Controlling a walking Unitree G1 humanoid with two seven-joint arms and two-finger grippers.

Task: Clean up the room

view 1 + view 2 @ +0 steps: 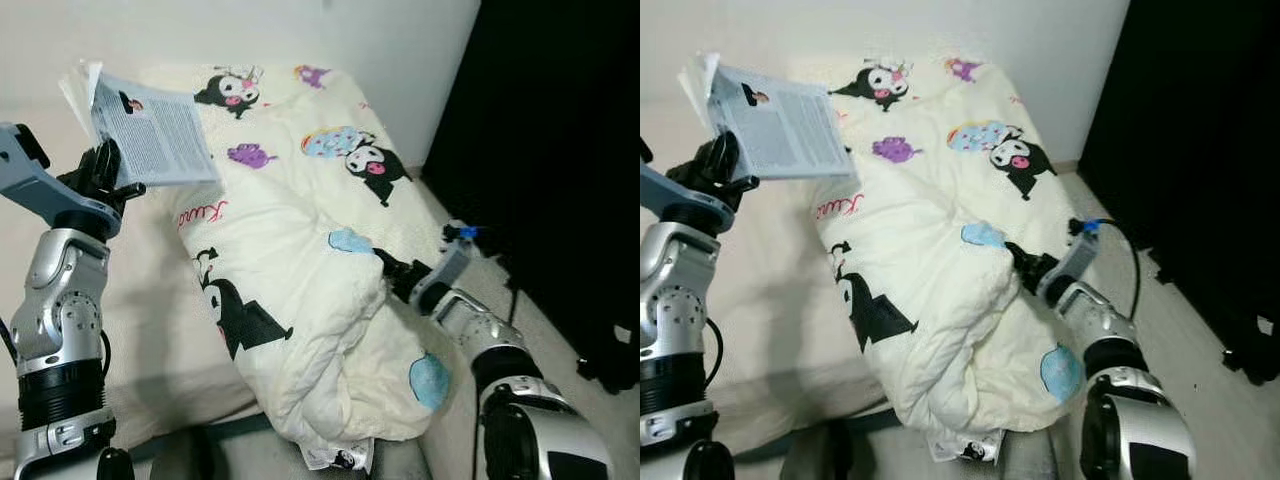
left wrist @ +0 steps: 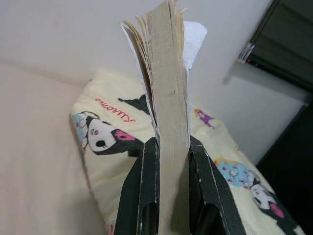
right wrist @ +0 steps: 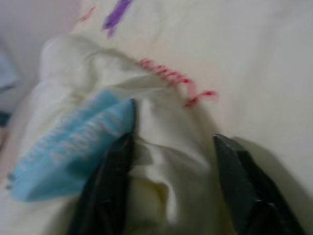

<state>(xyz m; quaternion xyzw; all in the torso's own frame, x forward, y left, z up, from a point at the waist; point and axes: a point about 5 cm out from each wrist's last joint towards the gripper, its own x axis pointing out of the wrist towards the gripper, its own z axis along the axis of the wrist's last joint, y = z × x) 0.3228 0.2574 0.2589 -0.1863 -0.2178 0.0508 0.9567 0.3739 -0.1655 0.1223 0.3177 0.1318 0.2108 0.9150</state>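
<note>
The left gripper (image 2: 166,161) is clamped on a paperback book (image 1: 150,130), its 2 black fingers (image 2: 142,191) pressing the covers from either side, near the lower edge of the page block. The book rises out of the jaws and fans loose at the far end, raised above the pale mattress (image 1: 150,320). It looks light and fairly stiff when pinched across its thickness, but the free pages will likely flop, so a hold near the spine seems safer.

The right gripper (image 1: 1025,265) has its 2 fingers spread apart, pushed into a fold of the cartoon-print duvet (image 1: 300,300). Cloth bunches between the jaws, with a blue patch (image 3: 68,147) just beside 1 finger. The duvet is soft, bulky and limp, heaped on the mattress and spilling over its near edge; it will sag and drag, so a thick gathered fold is probably the best hold.
</note>
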